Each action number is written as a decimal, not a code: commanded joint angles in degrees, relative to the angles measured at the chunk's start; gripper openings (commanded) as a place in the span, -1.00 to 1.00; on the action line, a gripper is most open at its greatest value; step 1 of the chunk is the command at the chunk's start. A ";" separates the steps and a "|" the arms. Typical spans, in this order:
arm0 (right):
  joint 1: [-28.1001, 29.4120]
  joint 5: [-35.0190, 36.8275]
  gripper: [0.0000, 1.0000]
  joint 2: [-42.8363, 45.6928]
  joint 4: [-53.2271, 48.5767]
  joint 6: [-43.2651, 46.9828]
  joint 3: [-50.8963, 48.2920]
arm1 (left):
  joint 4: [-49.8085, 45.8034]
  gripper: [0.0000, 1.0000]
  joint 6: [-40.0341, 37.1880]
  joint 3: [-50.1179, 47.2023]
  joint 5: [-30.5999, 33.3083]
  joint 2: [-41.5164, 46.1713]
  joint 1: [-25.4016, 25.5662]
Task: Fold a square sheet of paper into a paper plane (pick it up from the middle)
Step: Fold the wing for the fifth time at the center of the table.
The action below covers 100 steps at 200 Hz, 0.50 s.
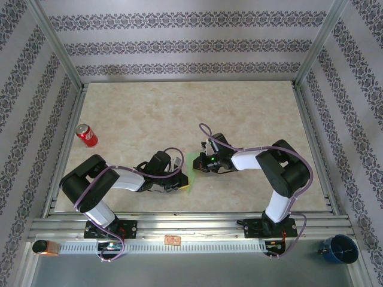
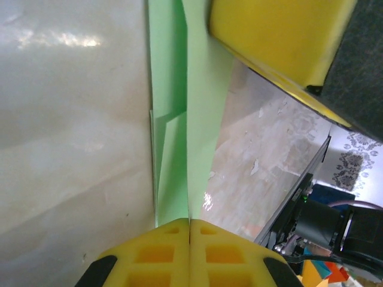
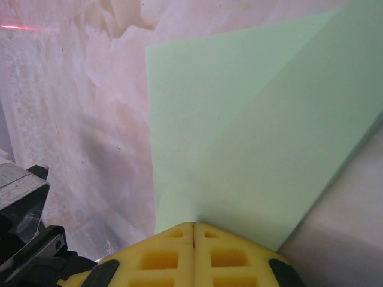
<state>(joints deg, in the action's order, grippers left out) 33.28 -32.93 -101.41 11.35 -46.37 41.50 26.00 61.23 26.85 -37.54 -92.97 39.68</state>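
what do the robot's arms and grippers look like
The left arm and right arm have white links, black joints and looping purple cables. The left gripper and right gripper have yellow fingers moulded with square recesses, on black mounts. A green light glows near the right wrist.

A staged robot-lab cell. A marble-patterned worktop point(image 1: 251, 107) is boxed in by aluminium frame posts point(image 1: 57, 51). Damask-striped wallpaper panels point(image 1: 179, 48) stand behind and beside the worktop. Two robot arm bases point(image 1: 106, 229) are bolted to a metal rail point(image 1: 191, 230) along the worktop's near edge.
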 commanded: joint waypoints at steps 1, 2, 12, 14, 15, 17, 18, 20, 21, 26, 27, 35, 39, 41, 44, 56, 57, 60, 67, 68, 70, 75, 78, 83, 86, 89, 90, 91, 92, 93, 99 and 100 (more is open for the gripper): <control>0.66 4.28 -1.00 -1.42 -2.83 0.07 -1.68 | -4.59 -1.00 -2.45 -0.27 -3.61 0.48 0.51; 0.70 4.28 -1.00 -1.42 -2.83 0.06 -1.68 | -4.75 -1.00 -2.66 -0.20 -3.78 0.41 0.50; 0.71 4.53 -1.00 -1.51 -3.00 0.01 -1.77 | -6.57 -1.00 -3.84 0.21 -4.70 -0.08 0.57; 0.66 4.60 -1.00 -1.51 -3.07 -0.03 -1.83 | -6.86 -1.00 -3.95 0.22 -4.73 -0.15 0.62; 0.66 4.66 -1.00 -1.51 -3.08 0.01 -1.85 | -6.94 -1.00 -3.98 0.22 -4.73 -0.17 0.64; 0.72 4.70 -1.00 -1.51 -3.09 0.00 -1.85 | -7.15 -1.00 -4.12 0.22 -4.73 -0.19 0.66; 0.73 4.71 -1.00 -1.51 -3.09 0.02 -1.86 | -7.21 -1.00 -4.15 0.18 -4.74 -0.24 0.66; 0.67 4.78 -1.00 -1.51 -3.09 0.00 -1.90 | -7.31 -1.00 -4.23 0.10 -4.74 -0.27 0.73; 0.70 4.79 -1.00 -1.51 -3.09 0.03 -1.92 | -7.34 -1.00 -4.25 0.07 -4.74 -0.28 0.74; 0.70 4.88 -1.00 -1.51 -3.09 0.00 -1.94 | -7.52 -1.00 -4.40 -0.04 -4.86 -0.28 0.75; 0.67 4.88 -1.00 -1.51 -3.09 0.02 -1.99 | -7.57 -1.00 -4.43 -0.09 -4.84 -0.33 0.75; 0.73 4.98 -1.00 -1.51 -3.16 0.01 -2.03 | -7.94 -1.00 -4.62 -0.22 -5.16 -0.41 0.75; 0.68 4.98 -1.00 -1.59 -3.18 0.03 -2.08 | -8.26 -0.98 -4.76 -0.37 -5.26 -0.41 0.75; 0.68 4.98 -1.00 -1.60 -3.18 0.00 -2.11 | -8.38 -0.97 -4.84 -0.32 -5.20 -0.38 0.75; 0.66 4.98 -1.00 -1.60 -3.22 -0.03 -2.12 | -8.61 -0.96 -4.95 -0.43 -5.25 -0.44 0.75; 0.69 4.98 -1.00 -1.52 -3.27 0.03 -2.20 | -9.63 -0.89 -5.31 -0.58 -4.90 0.01 0.76; 0.67 4.98 -1.00 -1.52 -3.27 0.00 -2.20 | -9.73 -0.87 -5.37 -0.62 -4.86 0.08 0.76; 0.67 5.00 -1.00 -1.51 -3.29 0.01 -2.21 | -10.05 -0.83 -5.41 -0.65 -4.64 0.19 0.78; 0.70 4.98 -1.00 -1.51 -3.27 0.01 -2.21 | -10.48 -0.80 -5.51 -0.74 -4.34 0.58 0.75; 0.72 4.98 -1.00 -1.51 -3.27 0.03 -2.21 | -10.50 -0.80 -5.51 -0.74 -4.32 0.67 0.75; 0.67 4.98 -1.00 -1.47 -3.27 0.00 -2.21 | -10.52 -0.79 -5.51 -0.81 -4.30 0.79 0.79; 0.73 4.98 -1.00 -1.43 -3.27 0.00 -2.21 | -10.53 -0.78 -5.51 -0.85 -4.30 1.01 0.76; 0.70 4.97 -1.00 -1.43 -3.31 0.03 -2.21 | -10.45 -0.77 -5.47 -0.86 -4.36 1.10 0.76; 0.68 4.97 -1.00 -1.43 -3.33 0.08 -2.21 | -10.38 -0.76 -5.42 -0.85 -4.46 1.25 0.82; 0.69 5.00 -1.00 -1.43 -3.35 0.05 -2.21 | -10.31 -0.75 -5.42 -0.84 -4.59 1.37 0.83; 0.66 4.98 -1.00 -1.43 -3.36 0.07 -2.21 | -10.27 -0.75 -5.44 -0.79 -4.69 1.44 0.84; 0.66 4.98 -1.00 -1.43 -3.40 0.11 -2.21 | -10.31 -0.75 -5.43 -0.77 -4.71 1.46 0.84; 0.70 4.98 -1.00 -1.43 -3.42 0.08 -2.21 | -10.33 -0.75 -5.43 -0.76 -4.72 1.47 0.84; 0.67 5.02 -1.00 -1.43 -3.43 0.11 -2.21 | -10.34 -0.75 -5.42 -0.80 -4.69 1.47 0.84; 0.70 5.04 -1.00 -1.43 -3.44 0.08 -2.21 | -10.35 -0.75 -5.42 -0.77 -4.67 1.47 0.84; 0.72 5.06 -1.00 -1.43 -3.36 0.07 -2.21 | -10.64 -0.74 -5.59 -0.75 -4.74 1.45 0.84; 0.68 5.07 -1.00 -1.43 -3.36 0.06 -2.21 | -10.67 -0.74 -5.59 -0.75 -4.74 1.46 0.84</control>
<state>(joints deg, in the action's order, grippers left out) 33.28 -32.82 -101.38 11.73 -46.39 41.23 21.30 57.28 27.09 -40.10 -92.18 39.77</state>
